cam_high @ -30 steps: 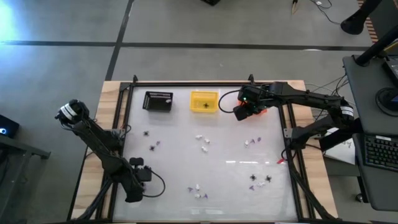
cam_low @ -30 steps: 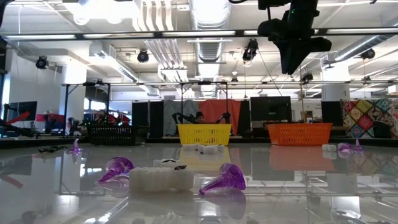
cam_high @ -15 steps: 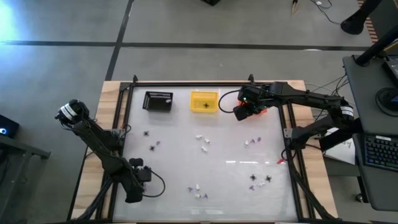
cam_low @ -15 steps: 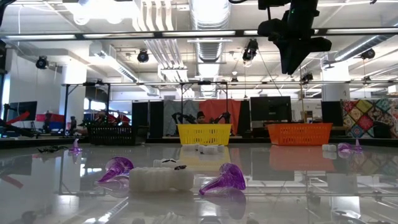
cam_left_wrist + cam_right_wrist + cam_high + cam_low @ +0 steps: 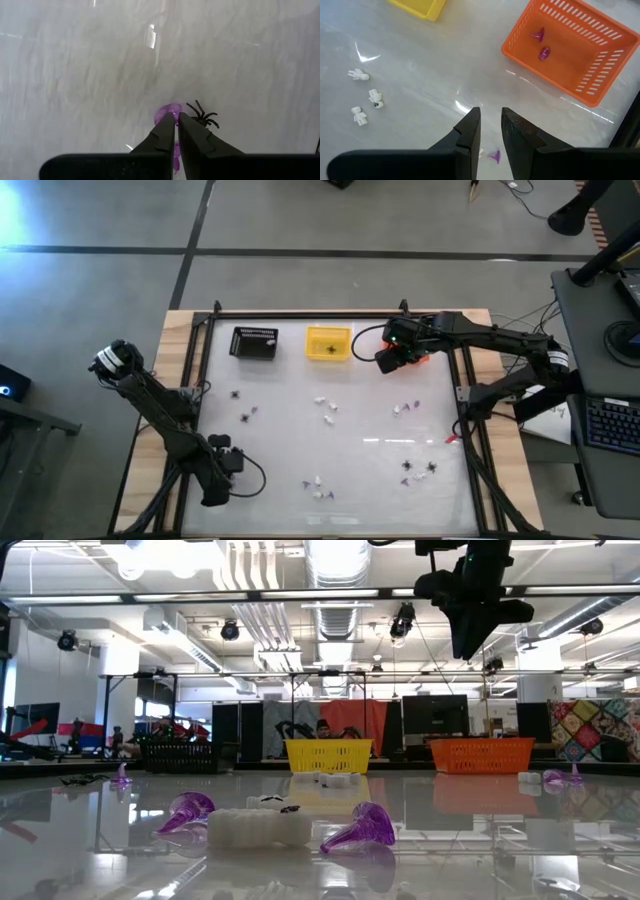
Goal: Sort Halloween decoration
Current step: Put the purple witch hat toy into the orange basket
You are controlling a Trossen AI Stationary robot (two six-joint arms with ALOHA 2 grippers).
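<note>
Tiny Halloween trinkets lie scattered on the white table: white bits [image 5: 325,402], black spiders [image 5: 237,393] and purple bits [image 5: 360,825]. My left gripper [image 5: 176,120] is low at the table's near left [image 5: 213,495], shut on a purple bit [image 5: 166,111], with a black spider [image 5: 204,116] right beside it. My right gripper [image 5: 487,120] hangs high at the far right [image 5: 392,360], open by a narrow gap with nothing in it. It is just short of the orange basket [image 5: 565,45], which holds two purple bits [image 5: 540,44]. My left gripper pinches the purple bit between its two fingertips [image 5: 165,131], coming steeply from above. The bit's round wider end [image 5: 170,108] sticks out past the tips, down at the table top. More purple shows in the slit between the fingers.
A black basket [image 5: 254,342] and a yellow basket [image 5: 328,343] with a dark spider in it stand along the far edge, left of the orange one. A purple bit [image 5: 493,156] lies under my right gripper. White bits [image 5: 362,95] lie toward the table's middle.
</note>
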